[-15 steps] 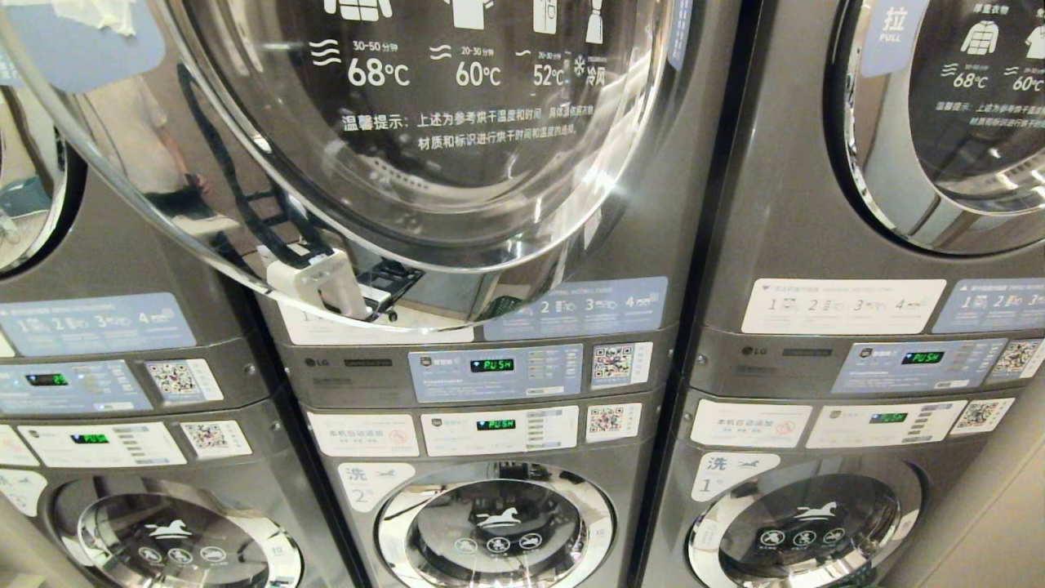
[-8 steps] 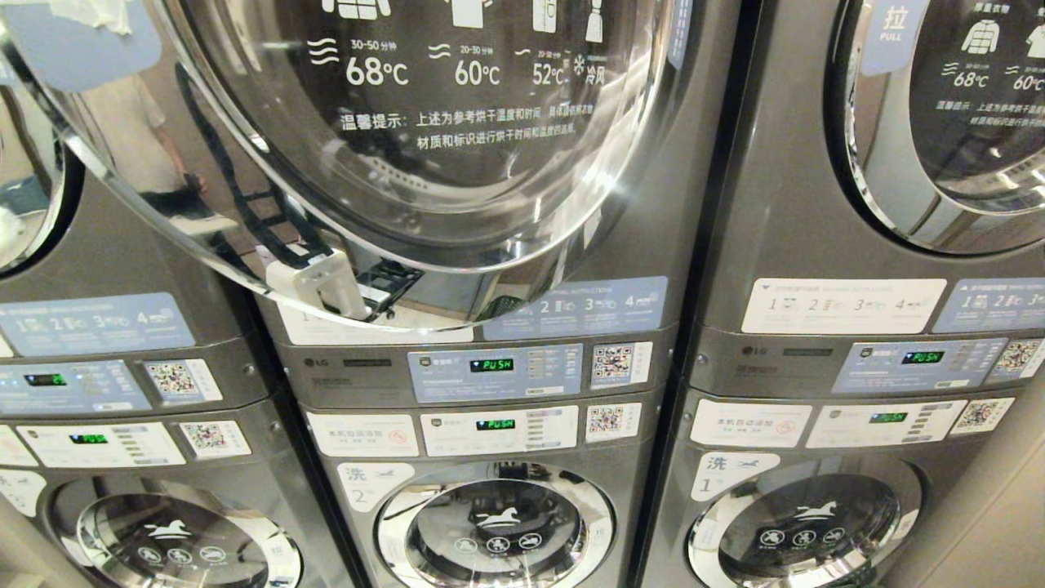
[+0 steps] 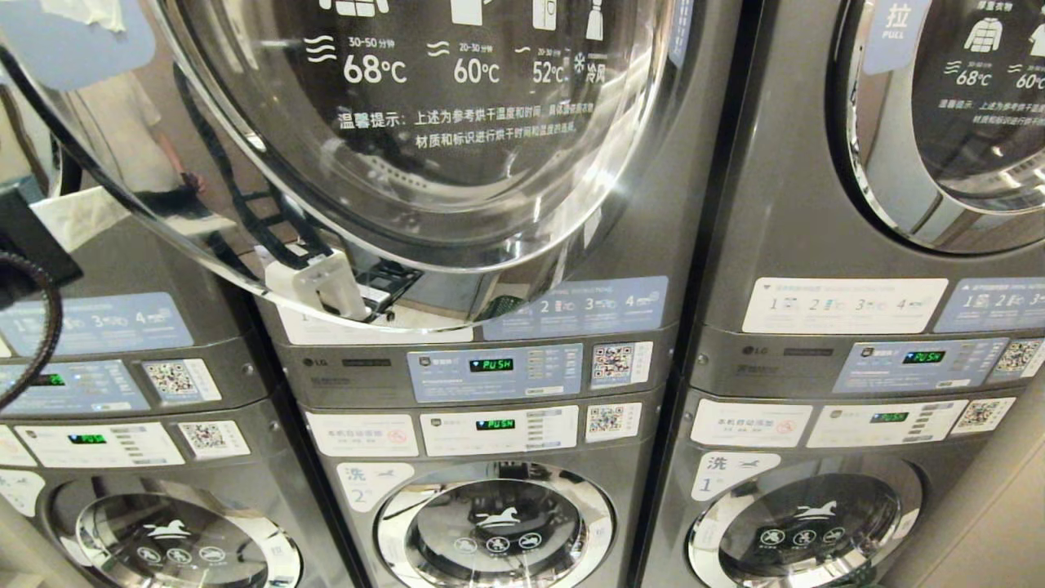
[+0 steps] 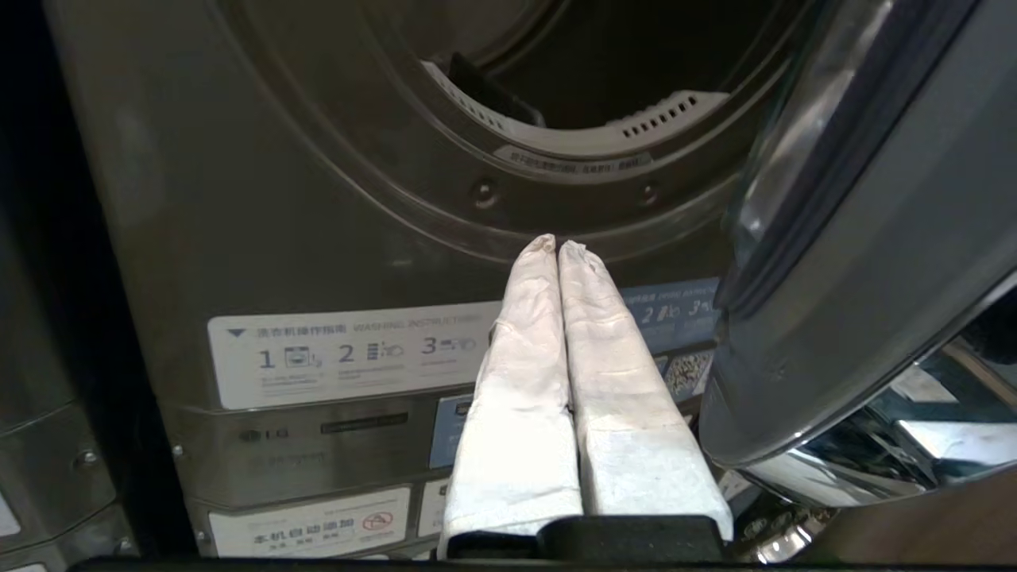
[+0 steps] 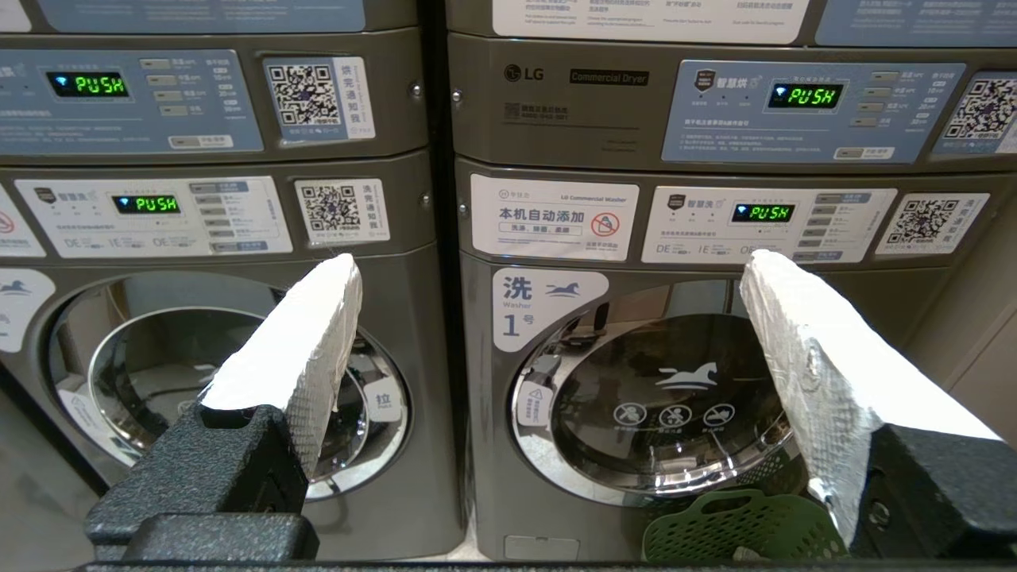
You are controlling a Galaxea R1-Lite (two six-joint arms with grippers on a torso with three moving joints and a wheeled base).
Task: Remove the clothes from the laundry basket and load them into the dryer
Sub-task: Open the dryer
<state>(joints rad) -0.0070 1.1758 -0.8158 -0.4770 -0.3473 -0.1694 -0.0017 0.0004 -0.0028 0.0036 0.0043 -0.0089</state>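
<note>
**Grey dryer stands open, but the left tool comes to it with nothing in its pads**

Grey steel fronts fill the head view, and the dryer door hangs swung wide across it; in the left wrist view the left tool has its white-wrapped fingers pressed flat together with no cloth between them, pointing at the lower rim of the dryer opening; the drum behind looks dark and no garment shows inside it. The laundry basket, green and latticed, sits on the floor in front of the lower washer, seen only in the right wrist view; whether clothes lie in it cannot be told from that sliver. The right tool hangs low with its pads spread wide, holding nothing.

Risks, as I judge them: the left tool is near the open door's edge, so a sideways reach could knock the door or swing it partly closed; going into the drum empty would waste the motion, since the load is down at the basket; the left arm's cable loops at the head view's left margin and might snag on the door rim.
</note>
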